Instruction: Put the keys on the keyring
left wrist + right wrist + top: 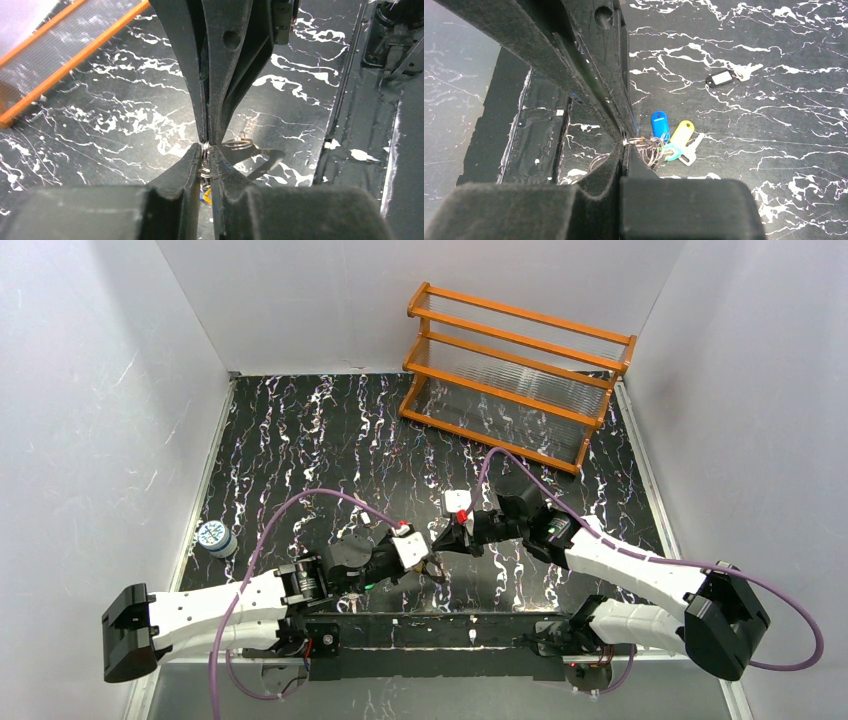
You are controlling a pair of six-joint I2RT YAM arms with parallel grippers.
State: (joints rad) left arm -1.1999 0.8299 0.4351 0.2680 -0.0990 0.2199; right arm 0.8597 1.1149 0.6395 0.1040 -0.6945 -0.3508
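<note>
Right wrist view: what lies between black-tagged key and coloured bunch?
Only bare tabletop, in the right wrist view, separates the black-tagged key from the coloured bunch.

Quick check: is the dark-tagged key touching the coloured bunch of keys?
Apart. The right wrist view shows the dark-tagged key lying alone, with bare tabletop between it and the coloured bunch.

1. The left end effector (430, 565) and the right end effector (447, 545) meet tip to tip over the near middle of the black, white-veined worktop (300, 440).
2. What sits between the tips is the metal ring of the coloured bunch of keys.
3. An orange rack (515, 370) stands at the far right.
4. A small round blue-white can (215, 538) sits at the left edge, well apart from both arms.
</note>
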